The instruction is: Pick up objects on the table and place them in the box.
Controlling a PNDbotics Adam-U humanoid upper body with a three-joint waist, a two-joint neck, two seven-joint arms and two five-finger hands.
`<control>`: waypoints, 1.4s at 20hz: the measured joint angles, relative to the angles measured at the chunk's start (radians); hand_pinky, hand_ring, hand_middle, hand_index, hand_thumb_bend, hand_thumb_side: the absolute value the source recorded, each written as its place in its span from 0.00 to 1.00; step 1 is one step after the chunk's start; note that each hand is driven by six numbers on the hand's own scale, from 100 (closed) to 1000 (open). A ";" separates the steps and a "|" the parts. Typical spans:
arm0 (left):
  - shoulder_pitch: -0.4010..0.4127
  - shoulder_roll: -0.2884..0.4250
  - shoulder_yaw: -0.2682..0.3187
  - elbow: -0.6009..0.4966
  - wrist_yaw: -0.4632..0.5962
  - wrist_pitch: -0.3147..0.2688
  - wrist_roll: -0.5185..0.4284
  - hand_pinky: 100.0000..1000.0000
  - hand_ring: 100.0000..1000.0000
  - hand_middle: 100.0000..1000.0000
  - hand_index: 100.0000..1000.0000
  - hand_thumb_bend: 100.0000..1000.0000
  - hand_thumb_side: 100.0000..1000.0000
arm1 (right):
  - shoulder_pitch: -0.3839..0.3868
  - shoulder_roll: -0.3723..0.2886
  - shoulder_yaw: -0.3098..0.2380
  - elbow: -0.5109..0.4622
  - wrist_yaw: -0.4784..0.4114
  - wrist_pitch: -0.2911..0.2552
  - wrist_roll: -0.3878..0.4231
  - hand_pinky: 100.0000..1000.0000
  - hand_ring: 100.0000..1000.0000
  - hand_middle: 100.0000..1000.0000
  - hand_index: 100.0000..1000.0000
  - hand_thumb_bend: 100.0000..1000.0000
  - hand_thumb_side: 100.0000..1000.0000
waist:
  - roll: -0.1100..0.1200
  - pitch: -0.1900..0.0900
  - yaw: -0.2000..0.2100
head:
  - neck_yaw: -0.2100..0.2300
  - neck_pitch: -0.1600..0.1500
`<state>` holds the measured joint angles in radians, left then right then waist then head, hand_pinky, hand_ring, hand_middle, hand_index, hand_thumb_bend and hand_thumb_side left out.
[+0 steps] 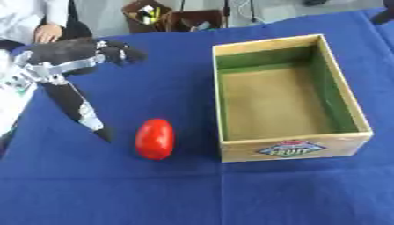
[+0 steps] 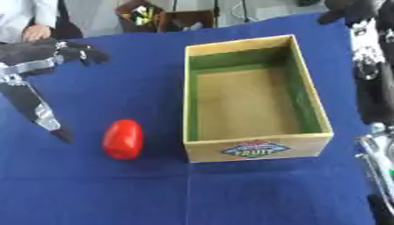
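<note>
A red tomato-shaped object [image 1: 155,139] lies on the blue cloth, just left of the wooden box [image 1: 295,147]. The box has green inner walls, a fruit label on its front, and nothing inside. My left hand [image 1: 58,56] hovers at the left, above and behind the red object, and is open. Its fingers [image 1: 122,52] point right, and one long digit [image 1: 83,110] reaches down, its tip a short way left of the object without touching it. My right hand [image 2: 369,66] runs along the right edge of the right eye view, beside the box.
The blue cloth [image 1: 192,193] covers the table. Brown containers [image 1: 165,17] with small items stand past the far edge. A person [image 1: 48,31] is at the far left corner, touching nothing on the table.
</note>
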<state>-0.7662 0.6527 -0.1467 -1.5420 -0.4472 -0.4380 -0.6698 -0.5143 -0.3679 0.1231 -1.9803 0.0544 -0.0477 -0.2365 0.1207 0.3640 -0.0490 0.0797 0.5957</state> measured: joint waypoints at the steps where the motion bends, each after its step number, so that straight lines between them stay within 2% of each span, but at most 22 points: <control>1: -0.001 -0.006 -0.002 0.004 -0.003 0.003 -0.003 0.70 0.79 0.79 1.00 1.00 0.59 | 0.000 0.000 0.000 0.000 0.000 0.000 0.000 0.99 0.93 0.49 0.66 0.00 0.76 | 0.000 0.000 0.000 | 0.001 0.000; 4: -0.004 -0.025 -0.003 0.019 -0.014 0.016 -0.016 0.66 0.75 0.74 1.00 1.00 0.60 | 0.001 0.000 0.000 0.000 0.000 0.000 -0.003 0.99 0.93 0.49 0.66 0.00 0.76 | 0.000 0.000 0.000 | 0.002 0.000; 14: 0.001 -0.107 -0.018 0.091 -0.089 0.082 -0.082 0.66 0.74 0.74 0.99 1.00 0.55 | 0.004 0.003 -0.001 0.000 -0.001 0.004 -0.011 0.99 0.93 0.49 0.66 0.00 0.76 | 0.000 -0.002 0.002 | 0.002 0.000; 21: 0.011 -0.147 -0.027 0.131 -0.162 0.082 -0.082 0.66 0.74 0.73 0.97 1.00 0.54 | 0.004 0.003 -0.003 0.000 -0.003 0.007 -0.016 0.99 0.93 0.48 0.66 0.00 0.75 | -0.001 -0.004 0.003 | 0.002 0.000; 28: 0.019 -0.180 -0.044 0.166 -0.253 0.054 -0.054 0.64 0.72 0.71 0.94 1.00 0.55 | 0.006 0.004 -0.006 0.000 -0.003 0.010 -0.019 1.00 0.93 0.48 0.65 0.00 0.75 | -0.001 -0.004 0.004 | 0.002 0.000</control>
<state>-0.7472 0.4729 -0.1912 -1.3756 -0.7001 -0.3838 -0.7240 -0.5085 -0.3640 0.1172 -1.9803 0.0516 -0.0373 -0.2556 0.1197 0.3604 -0.0454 0.0820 0.5955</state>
